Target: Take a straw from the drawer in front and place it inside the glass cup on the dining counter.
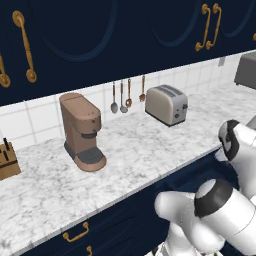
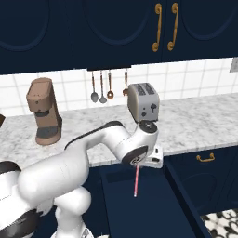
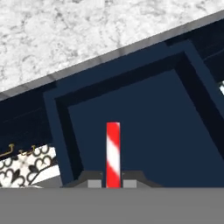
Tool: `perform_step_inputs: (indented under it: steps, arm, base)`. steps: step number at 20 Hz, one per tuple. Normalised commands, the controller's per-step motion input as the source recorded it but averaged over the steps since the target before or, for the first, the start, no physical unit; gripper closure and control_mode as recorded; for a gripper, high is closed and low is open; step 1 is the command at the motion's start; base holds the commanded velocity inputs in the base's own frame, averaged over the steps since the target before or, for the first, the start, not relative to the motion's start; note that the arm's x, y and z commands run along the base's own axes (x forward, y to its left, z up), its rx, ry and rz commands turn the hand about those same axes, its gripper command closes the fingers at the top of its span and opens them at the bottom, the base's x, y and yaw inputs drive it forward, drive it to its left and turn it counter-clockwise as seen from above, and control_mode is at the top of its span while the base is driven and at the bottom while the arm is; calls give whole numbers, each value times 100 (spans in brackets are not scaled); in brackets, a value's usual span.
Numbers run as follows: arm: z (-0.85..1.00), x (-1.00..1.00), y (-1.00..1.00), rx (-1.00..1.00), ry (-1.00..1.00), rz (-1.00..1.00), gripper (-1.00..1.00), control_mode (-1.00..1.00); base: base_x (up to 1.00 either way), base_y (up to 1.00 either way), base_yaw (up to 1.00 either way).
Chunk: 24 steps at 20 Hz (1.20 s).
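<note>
The red-and-white striped straw hangs straight down from my gripper, which is shut on its upper end. In the hand view the straw rises between the two dark fingertips of the gripper. Below it the navy drawer stands pulled open under the marbled worktop, and the part of its dark floor that shows is bare. The straw's lower tip hangs above the drawer floor, apart from the walls. The glass cup and the dining counter are out of view.
On the worktop stand a brown coffee machine, a toaster right behind my hand and a knife block. Utensils hang on the tiled wall. A shut drawer with a brass handle lies to the right.
</note>
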Motion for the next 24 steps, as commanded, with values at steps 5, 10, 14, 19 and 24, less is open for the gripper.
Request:
perform_step_inputs:
  steps: [5, 10, 14, 19, 24]
  arm:
    - [97, 0, 97, -40, -11, 35, 100, -100]
    - [38, 4, 100, -32, -32, 39, 100, -100]
    - [0, 38, 91, -16, -10, 44, 100, -100]
    - [0, 13, 52, -1, -23, 40, 100, -100]
    - [1, 0, 37, -2, -21, 21, 100, -100]
  base:
    - [0, 0, 0]
    - [0, 0, 0]
    - [0, 0, 0]
    - [0, 0, 0]
    - [0, 0, 0]
